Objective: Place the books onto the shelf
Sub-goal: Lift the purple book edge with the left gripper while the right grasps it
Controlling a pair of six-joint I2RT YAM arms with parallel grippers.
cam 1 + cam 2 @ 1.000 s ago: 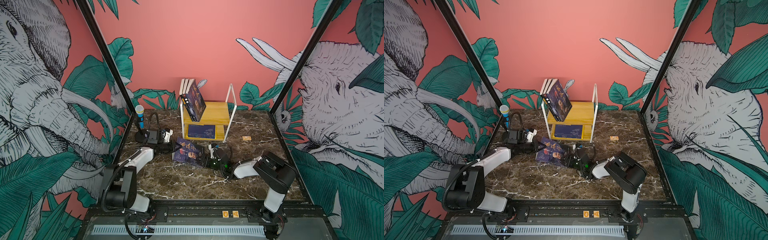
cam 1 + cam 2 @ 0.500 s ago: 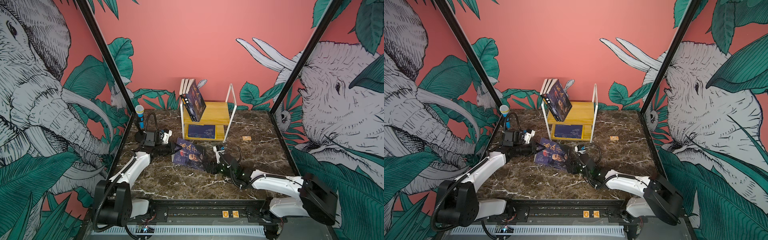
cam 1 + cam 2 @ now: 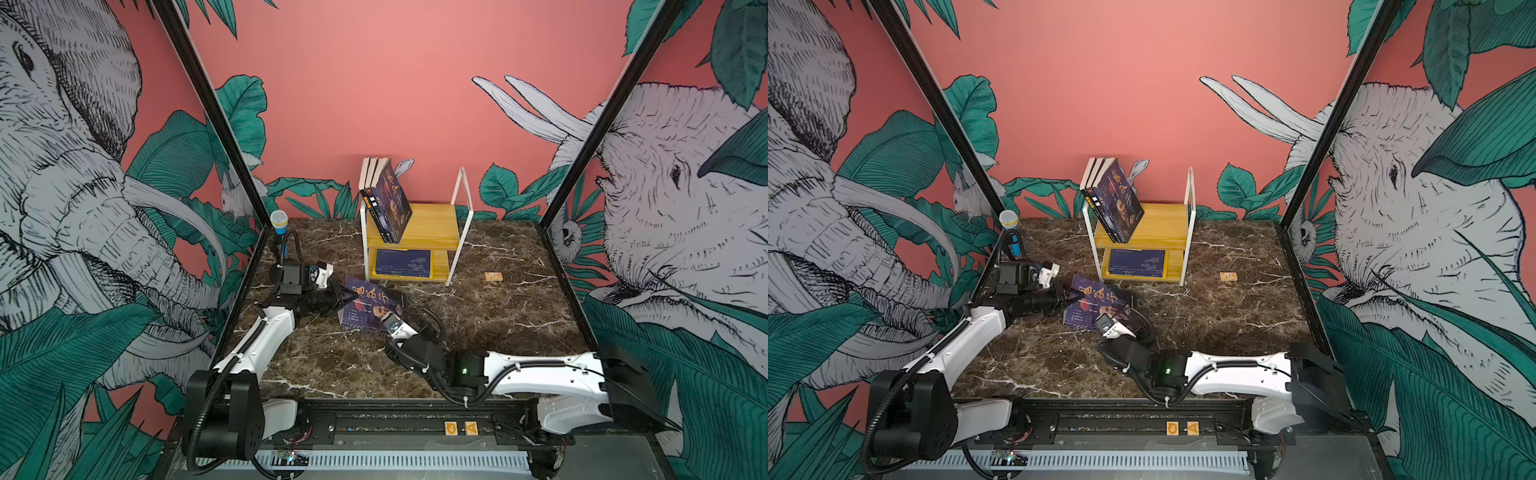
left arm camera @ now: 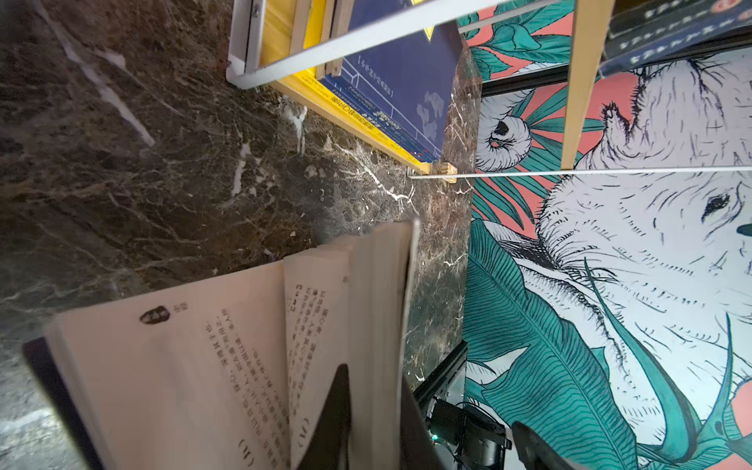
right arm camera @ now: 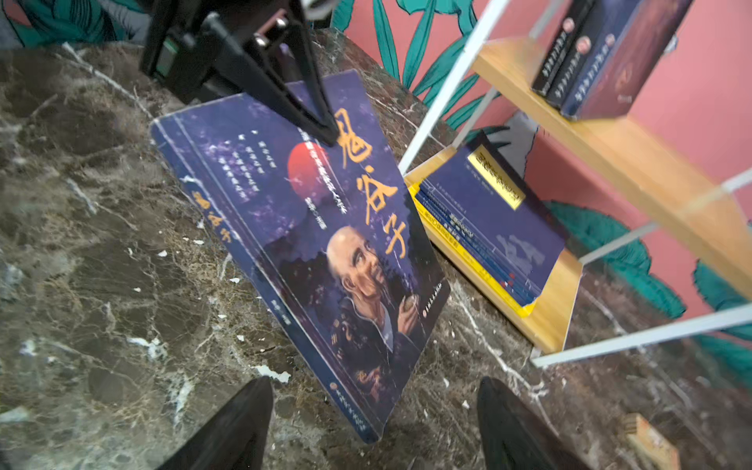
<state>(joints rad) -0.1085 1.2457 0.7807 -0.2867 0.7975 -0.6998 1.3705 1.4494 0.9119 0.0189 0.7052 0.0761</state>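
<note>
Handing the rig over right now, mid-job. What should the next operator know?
Left gripper: shut on the navy portrait book, gripped edge raised, spine edge on the table.
Right gripper: open, jaws either side of that book's near corner, not gripping.
Done: three books lean on the shelf top board; a navy book lies flat on the bottom tier.
Left: shelve the held book.

Just below centre in both top views, the right wrist camera (image 3: 392, 323) is covering the near corner of the navy book (image 3: 365, 302). The fingers (image 5: 240, 427) of the right gripper (image 5: 373, 384) are running off the right wrist picture's edge. The wooden block (image 3: 493, 276) is appearing too small to read.
</note>
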